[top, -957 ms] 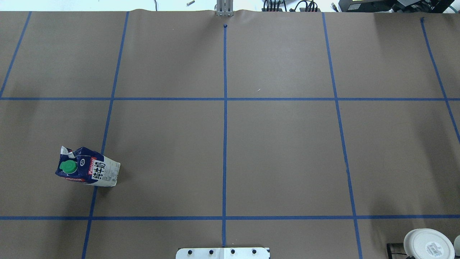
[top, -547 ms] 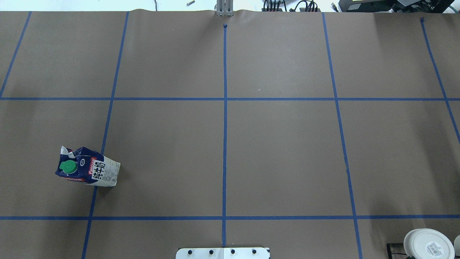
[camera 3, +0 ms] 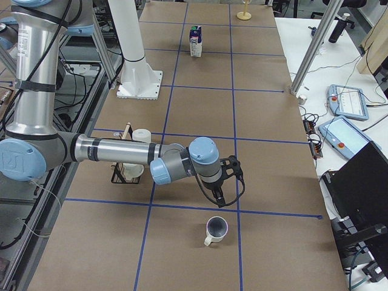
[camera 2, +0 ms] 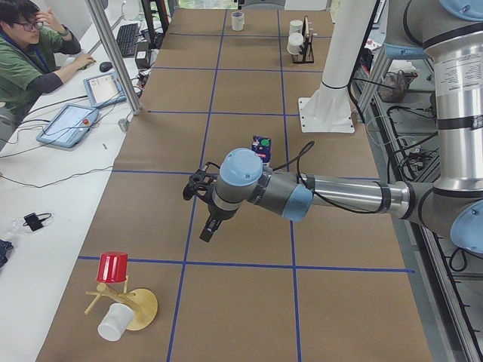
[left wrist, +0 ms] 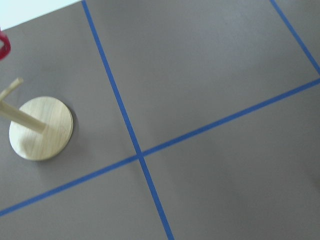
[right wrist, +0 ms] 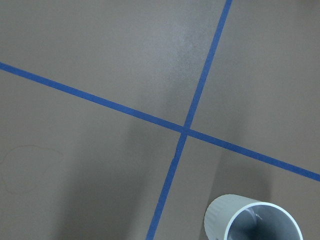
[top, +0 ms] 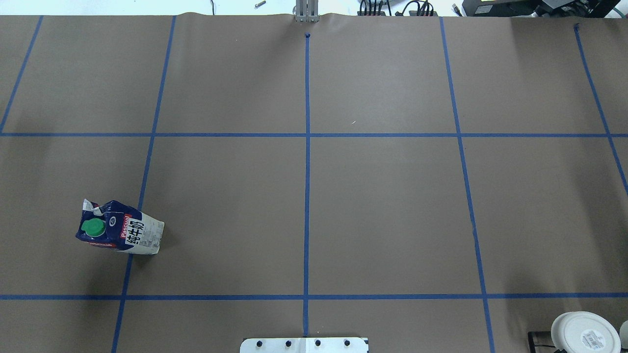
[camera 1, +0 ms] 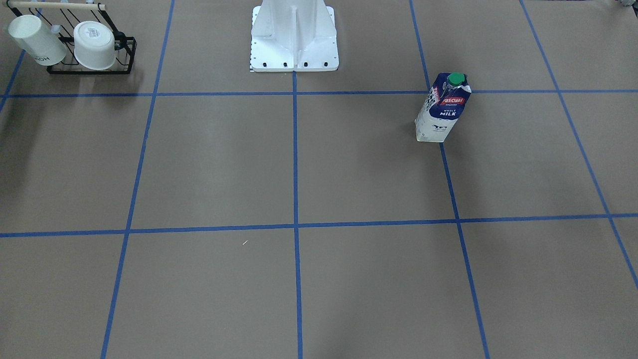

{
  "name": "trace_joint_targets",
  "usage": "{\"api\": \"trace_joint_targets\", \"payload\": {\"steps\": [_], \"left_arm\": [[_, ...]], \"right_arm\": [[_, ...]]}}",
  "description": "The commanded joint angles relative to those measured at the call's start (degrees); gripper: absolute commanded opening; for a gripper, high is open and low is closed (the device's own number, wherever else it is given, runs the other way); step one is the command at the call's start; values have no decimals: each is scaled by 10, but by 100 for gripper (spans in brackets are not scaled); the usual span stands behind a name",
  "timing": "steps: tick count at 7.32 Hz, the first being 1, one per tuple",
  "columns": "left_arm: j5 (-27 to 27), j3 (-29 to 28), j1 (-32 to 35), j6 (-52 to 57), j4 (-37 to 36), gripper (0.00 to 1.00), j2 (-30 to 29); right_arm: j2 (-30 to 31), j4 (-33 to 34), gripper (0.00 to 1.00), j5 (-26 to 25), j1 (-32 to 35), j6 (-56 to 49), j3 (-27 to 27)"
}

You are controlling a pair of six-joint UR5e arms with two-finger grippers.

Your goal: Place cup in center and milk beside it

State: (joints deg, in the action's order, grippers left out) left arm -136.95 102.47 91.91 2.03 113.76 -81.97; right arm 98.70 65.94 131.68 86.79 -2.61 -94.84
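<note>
The cup [camera 3: 216, 229], a plain white mug with a dark grey inside, stands upright near the table's end on my right. It also shows at the bottom of the right wrist view [right wrist: 255, 220]. My right gripper [camera 3: 220, 199] hangs just beside it, apart from it; I cannot tell whether it is open or shut. The milk [top: 120, 228] stands upright on a blue tape line on my left side [camera 1: 442, 107]. My left gripper [camera 2: 205, 231] hovers over bare table beyond the carton; I cannot tell its state. The center [top: 307, 215] holds nothing.
A black wire rack [camera 1: 75, 45] with two other white cups stands at my near right. A wooden mug tree [camera 2: 121, 298] with a red cup and a white cup stands at the far left end. The white robot base [camera 1: 294, 40] and an operator [camera 2: 30, 60] are in view.
</note>
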Motion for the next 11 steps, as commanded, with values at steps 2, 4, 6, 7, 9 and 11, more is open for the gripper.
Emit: {"api": "trace_joint_targets", "payload": {"steps": [2,4,6,7,9,11], "left_arm": [[-2,-4,0,-18,9,98,-1],[-2,-2,0,-16,10,98,2],[-2,2,0,-16,11,98,9],[-2,1,0,-15,11,98,9],[-2,1,0,-14,11,98,10],[-2,-1,0,-13,11,98,10]], "right_arm": [[-6,-49,100,-32,-4,0,88],[-7,-58,94,-37,-19,1,103],[-19,-57,85,-70,-43,1,113],[-19,-58,70,-72,-44,0,121],[-18,-59,19,-91,-53,-1,132],[-18,-63,0,-92,-53,-4,131]]}}
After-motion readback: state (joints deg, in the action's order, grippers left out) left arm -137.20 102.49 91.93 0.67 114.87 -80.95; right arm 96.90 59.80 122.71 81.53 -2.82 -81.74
